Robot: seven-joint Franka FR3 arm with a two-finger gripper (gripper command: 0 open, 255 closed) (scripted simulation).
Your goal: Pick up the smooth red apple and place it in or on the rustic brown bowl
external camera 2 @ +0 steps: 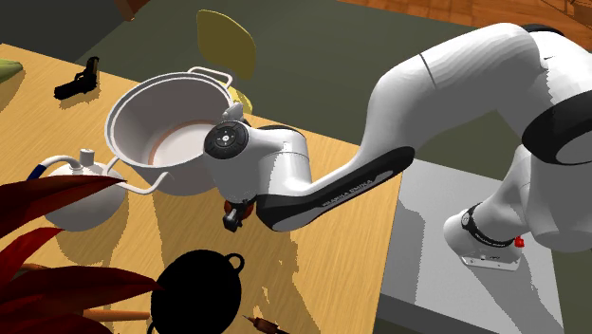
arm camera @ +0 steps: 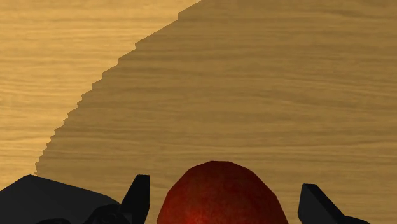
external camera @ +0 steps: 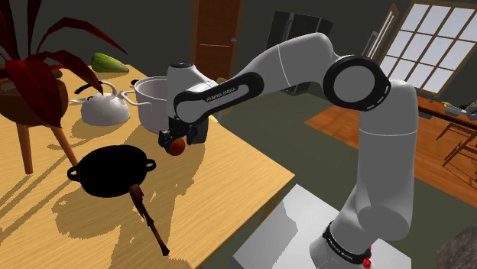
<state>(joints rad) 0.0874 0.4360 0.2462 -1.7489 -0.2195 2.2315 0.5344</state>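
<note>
Shoulder view: gripper [external camera: 176,143] points down over the table [external camera: 237,183], with the apple [external camera: 179,147] right at its tips. Apple is round and dark red, with no long axis to speak of. No stem visible, so can't tell which way it points. Can't tell if it touches the table either. Bowl [external camera: 113,172] renders black. It sits near the apple, toward the view's lower left, clear of it. White pot [external camera: 157,98] and kettle [external camera: 105,111] stand just behind the gripper.

Second exterior view: the wrist hides most of the gripper, and a bit of red shows at its tip. Bowl is toward the bottom edge, pot toward the upper left, gripper between them.

Wrist view: fingers [arm camera: 137,197] stand apart with the apple centred between them. A thin strip of table shows on each side, so it isn't clamped. Wood-grain table lies beyond the apple.
</note>
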